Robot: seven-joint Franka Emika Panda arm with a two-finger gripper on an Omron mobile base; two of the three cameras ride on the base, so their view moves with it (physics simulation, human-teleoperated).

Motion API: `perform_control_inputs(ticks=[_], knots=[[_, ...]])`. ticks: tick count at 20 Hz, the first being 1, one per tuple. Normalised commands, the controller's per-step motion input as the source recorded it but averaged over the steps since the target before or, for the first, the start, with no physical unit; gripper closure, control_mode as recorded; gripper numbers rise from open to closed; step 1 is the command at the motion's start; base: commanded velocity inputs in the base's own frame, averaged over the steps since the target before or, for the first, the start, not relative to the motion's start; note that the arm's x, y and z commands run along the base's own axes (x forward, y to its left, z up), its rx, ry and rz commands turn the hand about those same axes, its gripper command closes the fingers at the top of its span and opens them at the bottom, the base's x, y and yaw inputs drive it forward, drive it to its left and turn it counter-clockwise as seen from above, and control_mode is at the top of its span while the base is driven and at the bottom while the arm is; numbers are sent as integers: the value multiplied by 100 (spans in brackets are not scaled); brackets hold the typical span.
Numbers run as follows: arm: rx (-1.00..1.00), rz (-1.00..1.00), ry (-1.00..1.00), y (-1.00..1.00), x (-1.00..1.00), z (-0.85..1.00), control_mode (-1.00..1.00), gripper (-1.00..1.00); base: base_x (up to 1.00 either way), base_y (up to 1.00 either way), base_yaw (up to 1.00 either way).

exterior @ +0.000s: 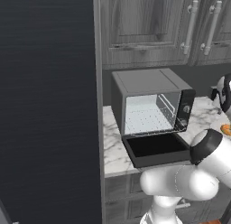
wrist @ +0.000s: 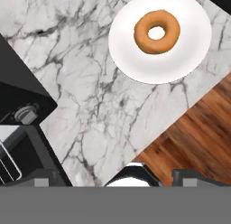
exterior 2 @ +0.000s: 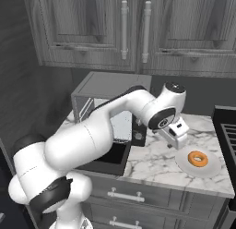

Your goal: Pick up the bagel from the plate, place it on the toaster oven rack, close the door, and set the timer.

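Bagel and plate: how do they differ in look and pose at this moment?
The bagel is orange-brown and ring-shaped with a hole through its middle; the plate is plain white and solid. The bagel is much smaller and lies flat on the plate, while the plate rests directly on the marble counter. Both are round and untouched by the hand.

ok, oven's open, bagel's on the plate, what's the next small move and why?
Probably bring the gripper across and down over the bagel. The jaws are open and empty, off to the side above the marble counter, while the bagel lies untouched on the plate. The toaster oven door already hangs open with the rack bare, so grasping comes first.
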Motion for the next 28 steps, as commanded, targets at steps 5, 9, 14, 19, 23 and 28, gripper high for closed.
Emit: perform_control_inputs(ticks=[5,9,14,19,23,28], knots=[[0,16,0,-33,9,-38,-100,-100,0,0,0],[0,13,0,-18,7,-51,-100,-100,0,0,0],[-3,13,0,-12,15,-36,-100,-100,0,0,0],[-13,20,5,-32,35,-23,-100,-100,0,0,0],[-14,28,5,-39,24,-24,-100,-100,0,0,0],[-11,29,8,-33,15,-40,-100,-100,0,0,0]])
